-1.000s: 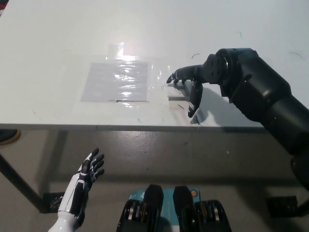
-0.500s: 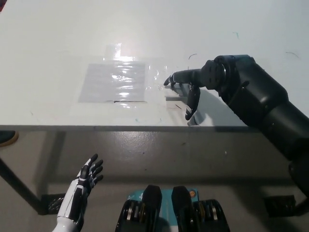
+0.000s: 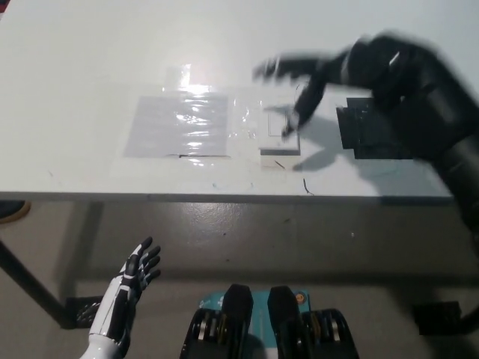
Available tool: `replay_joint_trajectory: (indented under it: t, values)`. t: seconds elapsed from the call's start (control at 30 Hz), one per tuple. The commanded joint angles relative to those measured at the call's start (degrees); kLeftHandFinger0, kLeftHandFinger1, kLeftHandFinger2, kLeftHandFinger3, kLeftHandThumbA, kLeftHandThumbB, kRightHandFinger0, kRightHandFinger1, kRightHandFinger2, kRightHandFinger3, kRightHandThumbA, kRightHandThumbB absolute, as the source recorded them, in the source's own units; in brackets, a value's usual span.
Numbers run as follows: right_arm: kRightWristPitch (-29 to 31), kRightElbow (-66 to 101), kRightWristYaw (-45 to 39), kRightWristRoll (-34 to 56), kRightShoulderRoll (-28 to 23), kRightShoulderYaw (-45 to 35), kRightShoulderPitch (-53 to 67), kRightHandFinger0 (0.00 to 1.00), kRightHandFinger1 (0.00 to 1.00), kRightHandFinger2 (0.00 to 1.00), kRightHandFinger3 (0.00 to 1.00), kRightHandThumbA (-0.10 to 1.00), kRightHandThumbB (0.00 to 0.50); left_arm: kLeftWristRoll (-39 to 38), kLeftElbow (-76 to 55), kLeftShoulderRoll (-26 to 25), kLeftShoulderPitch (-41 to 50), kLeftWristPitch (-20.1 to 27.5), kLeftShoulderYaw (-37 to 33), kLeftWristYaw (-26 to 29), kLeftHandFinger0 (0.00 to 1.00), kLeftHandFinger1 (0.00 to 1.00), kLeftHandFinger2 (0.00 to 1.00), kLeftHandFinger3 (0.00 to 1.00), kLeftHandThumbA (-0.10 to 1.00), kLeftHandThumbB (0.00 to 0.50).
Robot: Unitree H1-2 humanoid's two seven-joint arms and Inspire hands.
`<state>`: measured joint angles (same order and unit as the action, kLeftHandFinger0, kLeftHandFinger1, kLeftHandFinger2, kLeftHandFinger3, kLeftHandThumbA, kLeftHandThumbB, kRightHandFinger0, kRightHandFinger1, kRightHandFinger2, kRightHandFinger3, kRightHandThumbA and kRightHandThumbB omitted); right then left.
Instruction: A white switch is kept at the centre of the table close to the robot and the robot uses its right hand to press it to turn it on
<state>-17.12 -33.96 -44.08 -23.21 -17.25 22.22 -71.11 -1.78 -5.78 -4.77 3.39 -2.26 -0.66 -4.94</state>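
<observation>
Head view, looking steeply down: a white table fills the upper part of the picture, its near edge running across the middle, with grey floor below it. The white switch sits on the table close to that near edge, a little right of centre, just to the right of a shiny clear plastic sheet that is taped flat to the tabletop. The black right hand hangs over the table just beyond and slightly right of the switch, heavily blurred; its fingers are spread apart, reaching out to the left, and only the thumb points down toward the switch, with its tip showing right at the switch's upper right part. They do not touch it. The hand holds nothing. Its dark shadow falls on the table to the right of the switch. The black forearm runs off toward the right edge. The white left hand rests low at the lower left, below the table's near edge and over the floor, its dark fingers fanned apart and empty.
</observation>
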Motion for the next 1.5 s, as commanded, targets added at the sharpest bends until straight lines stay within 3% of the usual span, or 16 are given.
replay_joint_trajectory:
  t: [0.0,0.07,0.27,0.37,0.4,0.5,0.57,0.63,0.73,0.83,0.93,1.2,1.27,1.37,1.47]
  values:
    - [-6.9,15.6,-2.6,7.1,-6.0,-8.4,-3.5,1.0,1.0,1.0,1.0,1.0,0.272,-0.7,-0.8,-0.6,-1.0,1.7,0.2,-0.7,1.0,1.0,1.0,1.0,1.0,0.013]
    - [-9.6,26.3,-3.5,10.1,-8.9,-13.1,0.1,1.0,1.0,1.0,1.0,1.0,0.266,-0.7,-0.7,-0.3,-1.3,1.8,0.3,-0.4,1.0,1.0,1.0,1.0,1.0,0.002]
    - [-9.8,47.3,-3.4,20.8,-13.4,-25.8,13.3,1.0,1.0,1.0,1.0,1.0,0.282,-0.6,-0.5,-0.2,-2.6,1.4,0.5,-0.2,1.0,1.0,1.0,1.0,1.0,0.004]
    - [-9.8,56.1,-0.5,26.4,-14.1,-31.8,21.6,1.0,1.0,1.0,1.0,1.0,0.27,-0.5,-0.6,-0.3,-3.6,0.5,0.4,-0.3,1.0,1.0,1.0,1.0,1.0,0.009]
    - [-9.8,59.1,0.8,30.3,-14.0,-34.4,25.4,1.0,1.0,1.0,1.0,1.0,0.242,-0.5,-0.4,-0.4,-4.0,0.5,0.5,-0.2,1.0,1.0,1.0,1.0,1.0,0.002]
    - [-9.8,66.3,5.5,38.8,-13.7,-39.9,35.6,1.0,1.0,1.0,1.0,1.0,0.275,-0.2,-0.2,-0.4,-5.0,0.2,0.4,-0.2,1.0,1.0,1.0,1.0,1.0,0.005]
    - [-9.8,70.3,6.2,45.5,-9.2,-45.9,45.2,1.0,1.0,1.0,1.0,1.0,0.271,-0.4,0.4,-0.5,-5.4,0.6,0.6,-0.3,1.0,1.0,1.0,1.0,1.0,0.001]
    - [-8.7,72.1,6.3,48.3,-4.8,-49.6,52.3,1.0,1.0,1.0,1.0,1.0,0.219,-0.5,0.5,-0.4,-5.6,0.7,0.5,-0.4,1.0,1.0,1.0,1.0,1.0,0.0]
    - [-3.6,71.4,8.4,49.4,1.1,-50.0,60.8,1.0,1.0,1.0,1.0,1.0,0.204,-0.6,0.9,-0.3,-6.1,0.8,0.5,-0.4,1.0,1.0,1.0,1.0,1.0,0.0]
    - [2.4,67.0,9.3,47.7,8.2,-47.7,66.7,1.0,1.0,1.0,1.0,1.0,0.225,-0.8,1.0,-0.1,-6.1,0.8,0.6,-0.3,1.0,1.0,1.0,1.0,1.0,0.0]
    - [7.3,61.1,9.1,45.0,14.6,-45.6,71.9,1.0,1.0,1.0,1.0,1.0,0.178,-1.1,0.8,0.3,-5.5,0.7,0.6,-0.3,1.0,1.0,1.0,1.0,1.0,0.013]
    - [12.7,45.9,11.6,38.0,21.5,-44.0,73.6,1.0,1.0,1.0,1.0,1.0,0.154,-1.4,0.4,-0.3,-4.7,0.6,0.8,-0.6,1.0,1.0,1.0,1.0,1.0,0.008]
    - [14.9,44.0,12.3,37.5,22.9,-43.8,73.8,1.0,1.0,1.0,1.0,1.0,0.092,-1.1,0.3,-0.2,-5.0,0.2,0.7,-0.5,1.0,1.0,1.0,1.0,1.0,0.009]
    - [18.9,39.4,13.0,36.6,23.8,-43.4,73.8,1.0,1.0,1.0,1.0,1.0,0.048,-1.2,0.3,0.0,-5.0,0.4,0.4,-0.7,1.0,1.0,1.0,1.0,1.0,0.016]
    - [22.3,33.8,14.5,33.2,23.4,-41.6,71.8,1.0,1.0,1.0,1.0,1.0,0.051,-1.7,0.2,-0.5,-4.6,0.8,1.6,-0.3,1.0,1.0,1.0,1.0,1.0,0.0]
